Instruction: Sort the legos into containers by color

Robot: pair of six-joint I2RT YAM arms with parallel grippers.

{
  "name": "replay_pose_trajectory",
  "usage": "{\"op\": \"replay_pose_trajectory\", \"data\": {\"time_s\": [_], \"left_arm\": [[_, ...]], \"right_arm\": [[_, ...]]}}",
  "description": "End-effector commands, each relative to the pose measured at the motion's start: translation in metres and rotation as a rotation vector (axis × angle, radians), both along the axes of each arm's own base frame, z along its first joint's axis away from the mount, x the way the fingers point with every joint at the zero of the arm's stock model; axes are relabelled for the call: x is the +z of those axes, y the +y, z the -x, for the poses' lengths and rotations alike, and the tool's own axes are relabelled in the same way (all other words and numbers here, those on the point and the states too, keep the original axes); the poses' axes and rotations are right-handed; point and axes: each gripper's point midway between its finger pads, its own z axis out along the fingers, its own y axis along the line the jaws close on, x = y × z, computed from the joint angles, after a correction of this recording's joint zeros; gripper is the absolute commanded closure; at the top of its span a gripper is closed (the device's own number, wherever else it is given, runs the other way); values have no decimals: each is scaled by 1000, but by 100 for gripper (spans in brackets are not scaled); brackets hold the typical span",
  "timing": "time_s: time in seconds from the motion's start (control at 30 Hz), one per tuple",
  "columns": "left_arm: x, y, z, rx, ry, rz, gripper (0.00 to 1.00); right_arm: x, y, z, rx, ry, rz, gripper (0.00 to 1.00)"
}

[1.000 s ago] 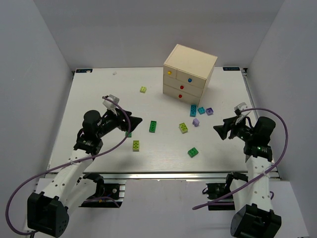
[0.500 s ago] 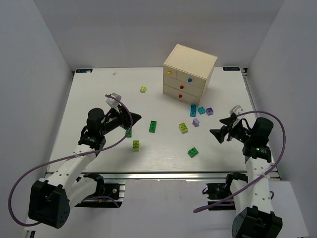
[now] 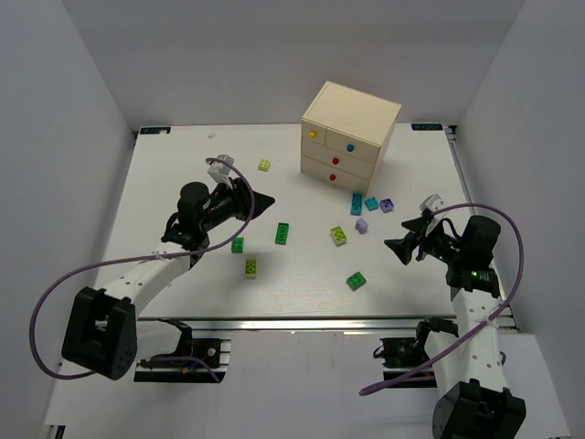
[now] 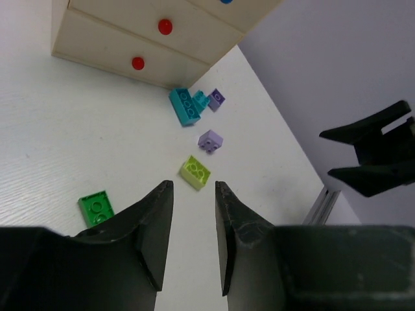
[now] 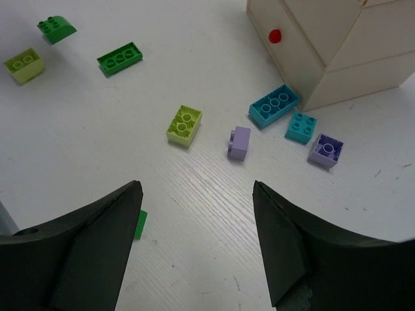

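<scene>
The cream chest (image 3: 350, 133) stands at the back, its four drawers shut. Legos lie loose on the white table: a lime one (image 3: 263, 165), a long teal one (image 3: 356, 203), a small teal one (image 3: 372, 204), two lilac ones (image 3: 387, 205) (image 3: 361, 225), a lime one (image 3: 339, 236), green ones (image 3: 283, 233) (image 3: 238, 245) (image 3: 356, 281), and a lime one (image 3: 250, 268). My left gripper (image 3: 268, 201) hovers left of centre, open a little and empty (image 4: 193, 188); the lime brick (image 4: 195, 172) lies ahead of it. My right gripper (image 3: 391, 245) is wide open and empty (image 5: 196, 188), short of a lime brick (image 5: 185, 125) and a lilac brick (image 5: 239, 142).
White walls enclose the table on three sides. A metal rail (image 3: 320, 322) runs along the near edge. The teal and lilac bricks (image 5: 273, 105) crowd the chest's front right corner (image 5: 311, 84). The other arm's fingers (image 4: 373, 152) show in the left wrist view.
My left gripper has swung up and to the right, toward the chest. My right gripper has shifted slightly left. No brick has moved.
</scene>
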Motion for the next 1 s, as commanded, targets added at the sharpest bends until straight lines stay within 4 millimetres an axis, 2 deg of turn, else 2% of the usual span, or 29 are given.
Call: {"op": "replay_pose_trajectory", "data": {"time_s": [0.0, 0.13, 0.2, 0.23, 0.3, 0.33, 0.37, 0.47, 0.57, 0.6, 0.63, 0.67, 0.7, 0.73, 0.77, 0.9, 0.97], "left_arm": [[31, -12, -20, 56, -47, 82, 57], [32, -26, -41, 91, -29, 121, 48], [35, -39, -50, 100, -31, 138, 44], [37, -40, -56, 114, -33, 153, 44], [45, -55, -61, 106, -41, 171, 42], [39, -58, -71, 123, -26, 175, 42], [41, -64, -74, 122, -28, 183, 42], [42, -78, -93, 151, -20, 207, 41], [41, -79, -114, 205, -41, 232, 41], [39, -83, -116, 208, -41, 238, 41], [44, -84, -120, 218, -56, 259, 41], [37, -83, -126, 242, -52, 258, 41], [38, -82, -129, 252, -61, 262, 41], [42, -83, -132, 254, -77, 277, 41], [39, -85, -136, 259, -79, 278, 40], [41, -89, -147, 270, -94, 318, 40], [48, -90, -150, 269, -122, 359, 39]], "right_arm": [[5, -2, -4, -27, -7, 7, 26], [7, -4, -6, -52, -2, 0, 29], [8, -3, -7, -57, 2, -4, 31], [8, -4, -7, -64, 3, -3, 33], [10, -4, -8, -73, 3, -5, 34], [10, -5, -9, -81, 4, -1, 34], [11, -6, -9, -90, 5, -6, 34], [17, -7, -12, -105, -12, -2, 30], [36, -10, -20, -124, -55, 0, 24], [40, -11, -24, -130, -50, -8, 24], [53, -11, -28, -128, -76, -5, 23], [61, -12, -33, -131, -94, -8, 23], [61, -14, -41, -139, -75, -15, 23], [74, -15, -47, -144, -88, -19, 23], [71, -17, -56, -148, -61, -23, 23], [86, -19, -78, -167, -68, -26, 26], [91, -19, -88, -177, -85, -18, 27]]}}
